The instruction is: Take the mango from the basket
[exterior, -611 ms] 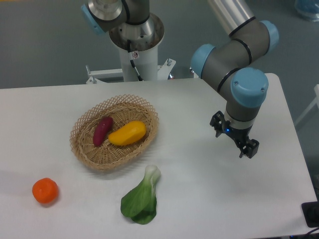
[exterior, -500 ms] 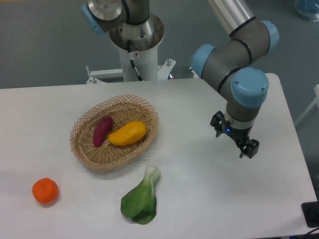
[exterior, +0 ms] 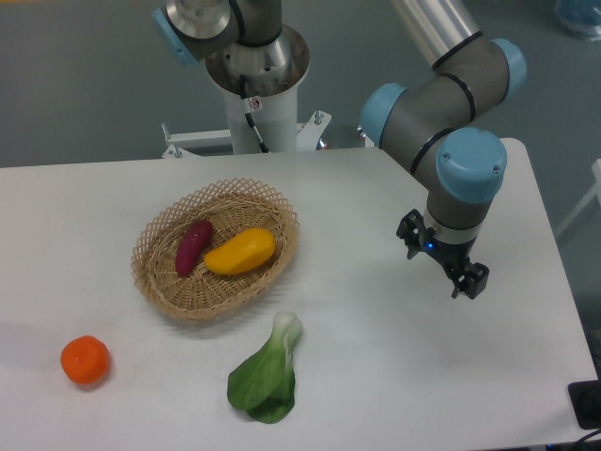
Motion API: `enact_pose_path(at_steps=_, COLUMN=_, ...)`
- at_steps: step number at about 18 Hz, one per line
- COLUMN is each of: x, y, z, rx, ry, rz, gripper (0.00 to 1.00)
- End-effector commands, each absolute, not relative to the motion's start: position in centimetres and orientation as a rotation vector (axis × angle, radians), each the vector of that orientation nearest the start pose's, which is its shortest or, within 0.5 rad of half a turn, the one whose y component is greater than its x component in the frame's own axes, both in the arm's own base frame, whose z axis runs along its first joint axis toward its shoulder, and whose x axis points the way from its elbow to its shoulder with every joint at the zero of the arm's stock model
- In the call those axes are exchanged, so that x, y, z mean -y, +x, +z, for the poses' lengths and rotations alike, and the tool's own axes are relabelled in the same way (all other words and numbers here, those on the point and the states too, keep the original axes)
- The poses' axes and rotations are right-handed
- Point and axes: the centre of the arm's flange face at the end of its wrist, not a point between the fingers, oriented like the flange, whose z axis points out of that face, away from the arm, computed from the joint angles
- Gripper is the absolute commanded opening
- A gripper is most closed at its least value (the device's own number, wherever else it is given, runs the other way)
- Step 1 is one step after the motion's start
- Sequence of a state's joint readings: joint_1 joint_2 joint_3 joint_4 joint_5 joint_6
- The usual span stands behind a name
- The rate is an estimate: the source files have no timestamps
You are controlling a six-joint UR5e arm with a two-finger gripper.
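The mango [exterior: 241,251], yellow with an orange tinge, lies in the tan wicker basket [exterior: 161,285] at the table's left centre, next to a dark purple-red vegetable [exterior: 192,246]. My gripper [exterior: 441,258] hangs above the white table well to the right of the basket, far from the mango. Its two dark fingers stand apart and hold nothing.
A round orange tangerine [exterior: 85,361] sits at the front left. A green bok choy [exterior: 267,372] lies in front of the basket. The robot base [exterior: 254,89] stands behind the table. A dark object [exterior: 587,404] is at the right front edge.
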State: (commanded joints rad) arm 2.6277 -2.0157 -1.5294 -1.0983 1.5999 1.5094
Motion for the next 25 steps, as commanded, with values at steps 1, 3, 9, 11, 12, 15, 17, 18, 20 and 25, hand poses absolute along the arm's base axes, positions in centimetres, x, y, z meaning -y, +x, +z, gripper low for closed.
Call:
enact_pose_path(at_steps=1, x=-43.3, y=-50.2, z=30.1, rx=-0.701, ry=-3.064, rz=0.117, gripper=1.00)
enact_pose_path(at_steps=3, x=-43.2, y=-50.2, z=30.0, rx=-0.694, ry=-3.063, rz=0.111, gripper=1.00)
enact_pose_path(at_steps=9, x=-43.6, y=-49.4, z=29.9, rx=-0.606, ry=-3.025, rz=0.074, gripper=1.00)
enact_pose_path(at_steps=11, x=-44.0, y=-47.7, z=29.3, rx=-0.565, ry=-3.022, rz=0.041, gripper=1.00)
enact_pose_path(at_steps=12, x=-44.5, y=-46.1, z=29.0, rx=-0.562, ry=-3.024, rz=0.027, gripper=1.00)
enact_pose_path(at_steps=15, x=-45.1, y=-42.2, z=29.3, rx=-0.552, ry=-3.020, rz=0.006, gripper=1.00)
enact_pose_path(at_steps=17, x=-45.9, y=-39.6, z=29.6, rx=-0.597, ry=-3.007, rz=-0.001, gripper=1.00)
enact_pose_path(at_steps=18, x=-46.5, y=-38.5, z=29.6, rx=-0.622, ry=-3.000, rz=-0.007, gripper=1.00)
enact_pose_path(at_steps=20, x=-47.7, y=-36.2, z=29.9, rx=-0.644, ry=-2.986, rz=-0.018, gripper=1.00)
enact_pose_path(at_steps=25, x=-48.0, y=-31.1, z=28.7, rx=-0.677, ry=-2.987, rz=-0.079, gripper=1.00)
